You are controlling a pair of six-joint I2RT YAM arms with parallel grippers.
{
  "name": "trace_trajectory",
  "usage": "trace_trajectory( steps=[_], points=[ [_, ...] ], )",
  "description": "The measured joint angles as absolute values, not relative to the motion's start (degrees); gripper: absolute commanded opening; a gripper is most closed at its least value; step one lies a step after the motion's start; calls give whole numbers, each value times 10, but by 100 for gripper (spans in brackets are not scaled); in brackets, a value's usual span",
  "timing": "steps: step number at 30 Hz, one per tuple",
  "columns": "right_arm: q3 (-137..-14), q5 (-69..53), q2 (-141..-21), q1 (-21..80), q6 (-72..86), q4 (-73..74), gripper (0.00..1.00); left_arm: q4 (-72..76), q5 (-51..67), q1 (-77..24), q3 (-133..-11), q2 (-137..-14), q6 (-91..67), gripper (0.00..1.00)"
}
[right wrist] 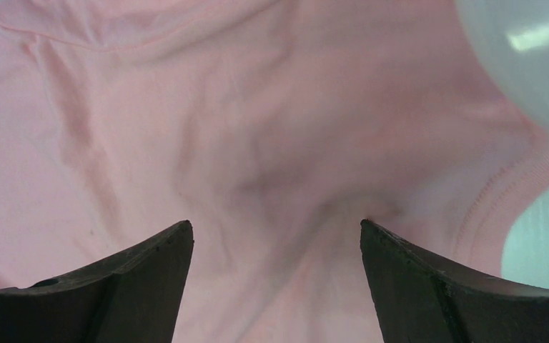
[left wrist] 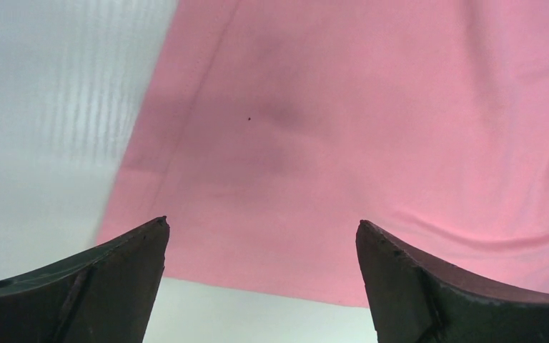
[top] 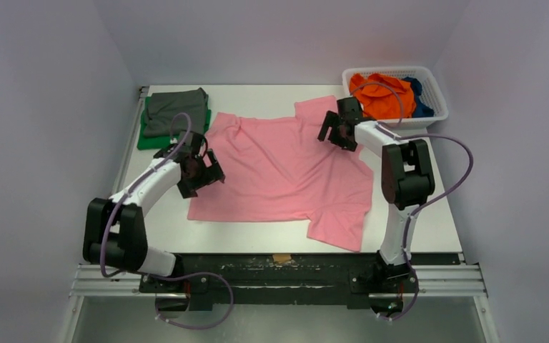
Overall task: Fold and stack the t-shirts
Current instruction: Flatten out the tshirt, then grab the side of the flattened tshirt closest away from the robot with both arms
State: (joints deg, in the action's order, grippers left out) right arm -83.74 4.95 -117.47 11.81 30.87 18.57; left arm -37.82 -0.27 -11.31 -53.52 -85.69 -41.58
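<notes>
The pink t-shirt (top: 286, 171) lies spread flat across the middle of the table, collar to the right, one sleeve at the back and one at the front right. My left gripper (top: 201, 171) is open above the shirt's left edge; the left wrist view shows pink cloth (left wrist: 343, 143) between the spread fingers. My right gripper (top: 334, 131) is open over the shirt near its back sleeve; the cloth (right wrist: 257, 143) there is wrinkled. A grey t-shirt (top: 175, 107) lies folded on a green one (top: 150, 139) at the back left. The orange (top: 380, 93) and dark blue (top: 420, 100) t-shirts lie in the basket.
A white plastic mesh basket (top: 436, 89) stands at the back right corner. The table's bare white surface (top: 429, 214) shows at the right and along the front. A small tan tag (top: 282, 258) sits at the front edge.
</notes>
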Motion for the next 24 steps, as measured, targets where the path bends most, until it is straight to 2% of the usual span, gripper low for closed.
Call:
trace_trajectory(
  steps=[5, 9, 11, 15, 18, 24],
  points=[
    [-741, 61, -1059, 123, 303, 198, 85, -388, -56, -112, -504, -721, -442, 100],
    [-620, 68, -902, 128, 315, 189, 85, -413, -102, -103, -453, -664, -474, 93],
    [-571, 67, -848, 129, 323, 184, 85, -417, -114, -95, -427, -665, -489, 87],
    [-490, 64, -781, 128, 336, 185, 85, -422, -123, -85, -397, -690, -517, 60],
    [-460, 64, -755, 128, 342, 196, 85, -412, -123, -81, -397, -725, -535, 53],
    [-455, 66, -714, 128, 346, 197, 85, -414, -123, -79, -397, -761, -561, 53]
  ],
)
